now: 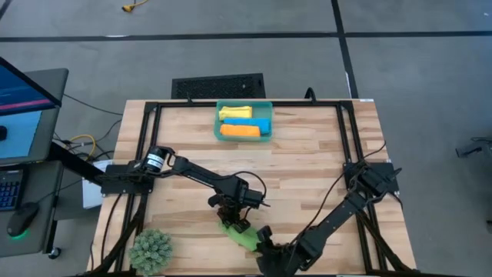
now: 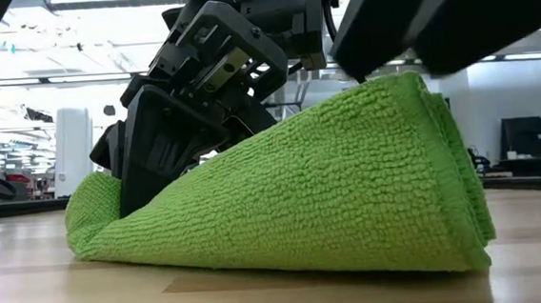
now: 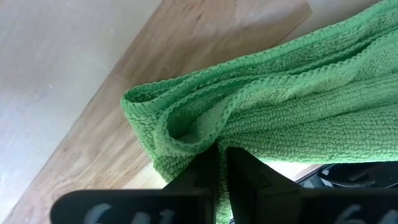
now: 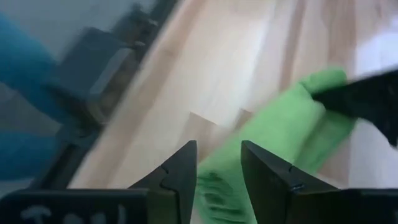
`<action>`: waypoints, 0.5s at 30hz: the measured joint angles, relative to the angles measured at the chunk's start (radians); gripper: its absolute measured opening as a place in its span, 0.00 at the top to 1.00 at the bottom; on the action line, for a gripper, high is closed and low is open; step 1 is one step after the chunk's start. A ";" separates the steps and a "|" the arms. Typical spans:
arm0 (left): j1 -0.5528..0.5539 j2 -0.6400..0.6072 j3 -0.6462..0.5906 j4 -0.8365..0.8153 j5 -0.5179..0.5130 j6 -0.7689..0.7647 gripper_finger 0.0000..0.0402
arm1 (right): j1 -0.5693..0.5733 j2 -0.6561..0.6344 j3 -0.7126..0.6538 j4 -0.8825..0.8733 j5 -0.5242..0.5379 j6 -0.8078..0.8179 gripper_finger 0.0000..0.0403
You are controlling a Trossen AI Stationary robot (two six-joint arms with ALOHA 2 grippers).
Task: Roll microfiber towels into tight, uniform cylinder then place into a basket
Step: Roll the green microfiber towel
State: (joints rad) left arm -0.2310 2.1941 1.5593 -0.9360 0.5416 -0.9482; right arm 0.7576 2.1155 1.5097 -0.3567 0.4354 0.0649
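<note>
- The left gripper (image 1: 233, 221) sits near the table's front edge, at about 6 o'clock from the table's centre in the high view. Its two dark fingers (image 3: 211, 171) are drawn almost together and pinch a folded edge of the green towel (image 3: 280, 112).
- The green towel (image 1: 243, 235) lies as a folded bundle on the wooden table (image 1: 307, 154), stretching from the left gripper toward 5 o'clock, where the right gripper (image 1: 265, 245) hovers above it.
- From table height, the green towel (image 2: 331, 195) has one end resting on the wood and the other end lying there too, with layered folds showing at the free end.
- The right gripper (image 4: 217, 171) has its fingers apart by a moderate gap, and they hover above the near end of the green towel (image 4: 292, 124).
- The basket (image 1: 244, 121) stands at 12 o'clock from the table's centre, near the far edge. It holds three rolled towels: the yellow towel (image 1: 234, 112), the blue towel (image 1: 260, 123) and the orange towel (image 1: 239, 131).
- A spiky green plant (image 1: 151, 249) stands at the table's 8 o'clock corner.
</note>
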 joint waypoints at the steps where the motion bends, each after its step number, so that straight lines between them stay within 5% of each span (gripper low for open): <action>1: 0.000 0.000 0.000 0.000 0.001 0.001 0.98 | -0.007 0.000 0.000 -0.011 -0.001 0.024 0.63; 15: 0.000 0.002 0.000 0.000 0.021 0.054 0.98 | -0.047 0.003 0.000 -0.130 -0.102 0.223 0.63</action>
State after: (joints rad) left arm -0.2306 2.1956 1.5593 -0.9356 0.5629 -0.8944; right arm 0.7109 2.1187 1.5098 -0.4867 0.3335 0.2883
